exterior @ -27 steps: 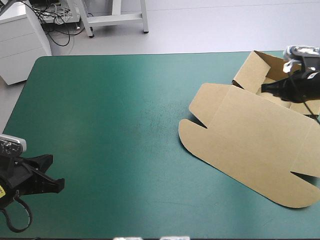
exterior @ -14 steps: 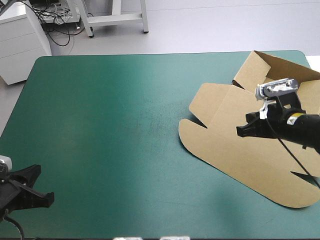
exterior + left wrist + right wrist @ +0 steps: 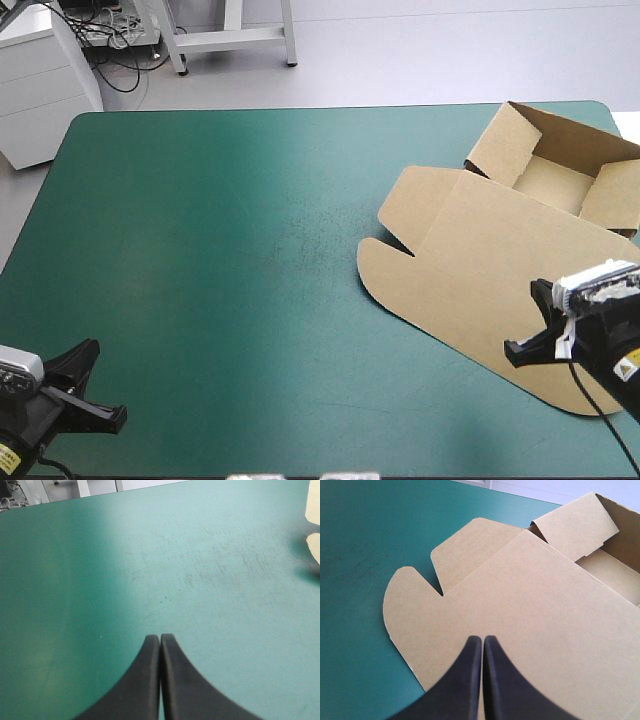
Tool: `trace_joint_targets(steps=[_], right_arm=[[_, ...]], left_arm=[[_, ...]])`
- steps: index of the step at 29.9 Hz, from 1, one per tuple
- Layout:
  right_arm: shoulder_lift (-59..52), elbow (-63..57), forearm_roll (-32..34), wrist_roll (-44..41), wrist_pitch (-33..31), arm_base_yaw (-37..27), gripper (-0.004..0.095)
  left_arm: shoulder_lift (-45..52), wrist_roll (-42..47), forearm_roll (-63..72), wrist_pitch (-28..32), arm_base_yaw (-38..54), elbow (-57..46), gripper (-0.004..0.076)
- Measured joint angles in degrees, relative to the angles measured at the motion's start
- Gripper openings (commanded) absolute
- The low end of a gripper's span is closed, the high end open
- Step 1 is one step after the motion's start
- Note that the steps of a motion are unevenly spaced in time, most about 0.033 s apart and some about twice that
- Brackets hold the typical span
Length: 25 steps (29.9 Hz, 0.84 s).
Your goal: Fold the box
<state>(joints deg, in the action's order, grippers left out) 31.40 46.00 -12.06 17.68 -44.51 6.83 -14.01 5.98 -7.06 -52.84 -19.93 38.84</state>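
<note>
- While the left gripper (image 3: 160, 637) sits over the near left corner of the table (image 3: 230, 250), its black fingers are clenched on nothing, with only bare teal-green cover ahead.
- The box (image 3: 490, 265) lies at the table's right side. Its lid lies flat toward the middle, and its tray (image 3: 552, 185) stands with walls raised at the far right corner.
- The brown board looks light and stiff. It will likely bend only along its creases and slide on the cover when pushed.
- The lid's rounded free edge (image 3: 372, 278) seems the best place to take hold.
- The right gripper (image 3: 482, 639), also clenched and empty, hangs over the lid's near end. It does not touch the board.
</note>
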Motion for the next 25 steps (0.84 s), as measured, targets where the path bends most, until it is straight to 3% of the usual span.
trace_joint_targets(steps=[12,25], right_arm=[[-15.7,-16.3,0.3,0.1,6.5,0.0,-0.0005],[-25.4,-22.6,0.5,-3.4,5.6,0.0,-0.0006]], left_arm=[[5.5,-3.6,0.3,2.4,0.0,-5.8,-0.0032],[11.0,-4.5,0.3,2.9,0.0,-6.6,-0.0032]])
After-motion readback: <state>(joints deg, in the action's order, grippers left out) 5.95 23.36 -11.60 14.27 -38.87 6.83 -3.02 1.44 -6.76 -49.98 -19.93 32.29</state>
